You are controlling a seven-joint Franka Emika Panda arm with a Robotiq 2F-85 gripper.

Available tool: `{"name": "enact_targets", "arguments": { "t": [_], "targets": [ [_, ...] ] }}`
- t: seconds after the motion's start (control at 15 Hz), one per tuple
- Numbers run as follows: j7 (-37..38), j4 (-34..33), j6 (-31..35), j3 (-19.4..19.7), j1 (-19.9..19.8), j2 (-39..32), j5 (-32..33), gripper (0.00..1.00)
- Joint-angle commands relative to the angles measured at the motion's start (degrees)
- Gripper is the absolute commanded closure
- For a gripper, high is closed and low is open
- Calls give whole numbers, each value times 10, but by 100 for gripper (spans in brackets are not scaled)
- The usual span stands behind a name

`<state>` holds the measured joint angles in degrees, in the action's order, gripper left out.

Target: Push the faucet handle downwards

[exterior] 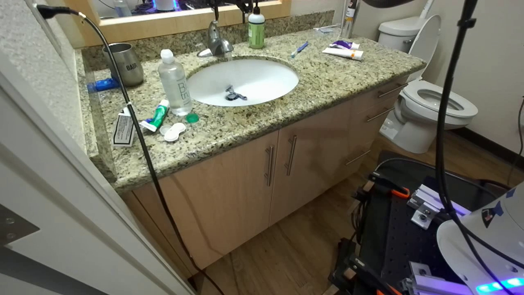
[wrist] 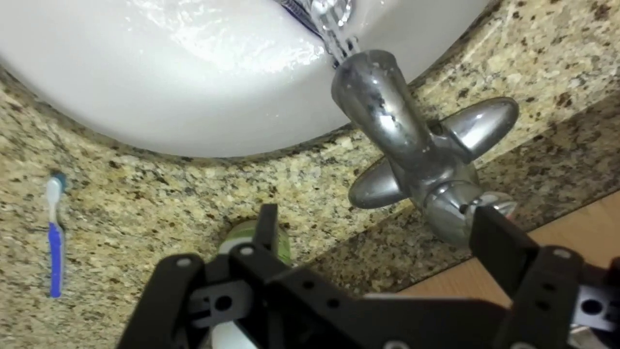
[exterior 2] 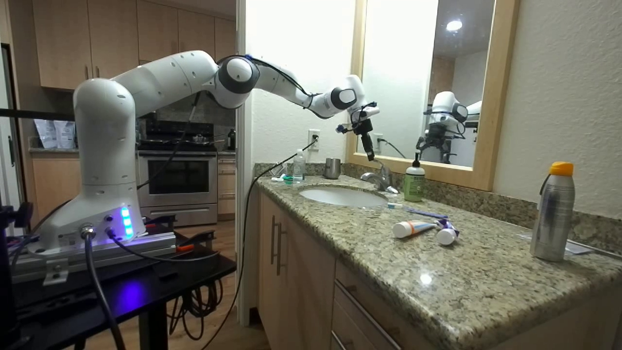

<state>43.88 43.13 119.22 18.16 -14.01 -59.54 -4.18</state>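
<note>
The faucet handle (wrist: pixel 498 198) is a short grey-silver metal lever on top of the faucet (wrist: pixel 397 121). In the wrist view it lies at the right finger's tip, which partly hides it. The handle also shows in both exterior views (exterior: pixel 213 26) (exterior 2: pixel 382 166). Water runs from the spout into the white oval basin (wrist: pixel 227 131). My gripper (wrist: pixel 378 215) is open with nothing between its fingers. In an exterior view, the gripper (exterior 2: pixel 371 156) points down just above the handle. I cannot tell whether a finger touches the handle.
A green soap bottle (exterior: pixel 256 35) stands beside the faucet, under the left finger in the wrist view (wrist: pixel 283 245). A clear bottle (exterior: pixel 175 86) and a metal mug (exterior: pixel 130 67) stand beyond the basin. A toothbrush (wrist: pixel 55 242) lies on the counter. The framed mirror (exterior 2: pixel 403 78) is behind.
</note>
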Motion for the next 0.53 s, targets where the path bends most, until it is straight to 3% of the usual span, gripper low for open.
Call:
{"name": "enact_targets", "arguments": {
  "t": [0.0, 0.2, 0.27, 0.47],
  "targets": [
    [45, -57, -138, -7, -15, -20, 28, 0],
    [60, -83, -235, -21, -26, -30, 32, 0],
    [63, -83, -218, -7, -20, -31, 14, 0],
    [45, -94, -125, -17, -22, -22, -6, 0]
  ]
}}
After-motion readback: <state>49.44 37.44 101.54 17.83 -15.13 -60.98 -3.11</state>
